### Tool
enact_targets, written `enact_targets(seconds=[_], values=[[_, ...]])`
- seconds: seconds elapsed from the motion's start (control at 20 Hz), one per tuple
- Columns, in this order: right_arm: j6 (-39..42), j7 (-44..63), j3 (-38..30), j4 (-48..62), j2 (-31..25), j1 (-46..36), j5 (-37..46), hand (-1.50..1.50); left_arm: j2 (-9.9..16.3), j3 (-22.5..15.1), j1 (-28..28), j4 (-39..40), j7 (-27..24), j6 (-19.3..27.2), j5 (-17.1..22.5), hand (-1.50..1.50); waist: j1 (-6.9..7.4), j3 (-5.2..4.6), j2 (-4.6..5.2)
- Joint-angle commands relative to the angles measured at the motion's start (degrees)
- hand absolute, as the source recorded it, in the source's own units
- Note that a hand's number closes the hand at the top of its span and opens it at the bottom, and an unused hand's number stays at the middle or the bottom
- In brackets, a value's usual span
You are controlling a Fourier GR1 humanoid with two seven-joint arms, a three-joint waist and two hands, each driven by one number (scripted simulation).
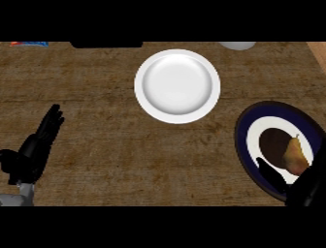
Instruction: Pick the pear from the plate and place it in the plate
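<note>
The main risk was the pear (292, 154) slipping or rolling off the dark-rimmed plate (246, 127) if the right hand (315, 183) closed unevenly on it, since the fruit lay on its side with the stem pointing far. A fingertip catching the plate's rim could also tip or shove that plate toward the worktop's (108, 140) near right edge. The pear lay on the blue-rimmed plate at the right, and the right hand sat just on its near right side, fingers straight and released, holding nothing, one finger close beside the fruit and the thumb over the plate's near rim. The white plate (177, 86), the likely target, stood farther off and to the left. The left hand (35, 145) rested unclenched at the near left.
</note>
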Motion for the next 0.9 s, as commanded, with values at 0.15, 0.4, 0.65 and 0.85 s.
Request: enact_targets(seconds=[0.15, 0.4, 0.65, 0.85], values=[[24.05, 22.84, 5.41, -13.87, 0.07, -3.11, 7.96, -1.50, -0.90, 0.15, -0.28, 0.20, -0.39, -0.50, -0.86, 0.00, 0.88, 0.28, 0.10], [32.78, 27.01, 4.34, -19.56, 0.07, -2.44, 7.05, -1.50, -2.10, 0.79, 3.17, 1.38, -4.00, -2.34, -1.24, 0.00, 0.97, 0.36, 0.06], [33.86, 28.02, 1.21, -10.14, 0.07, -6.07, 5.43, -1.50, -3.22, 0.78, -3.58, 3.79, 0.30, -1.80, -2.80, 0.00, 0.93, 0.40, 0.29], [37.07, 31.99, 4.41, -13.24, 0.07, -5.88, 5.46, -1.50, -3.55, 1.03, -0.64, -1.65, 1.75, 0.07, -4.32, 0.00, 1.22, 0.42, 0.12]])
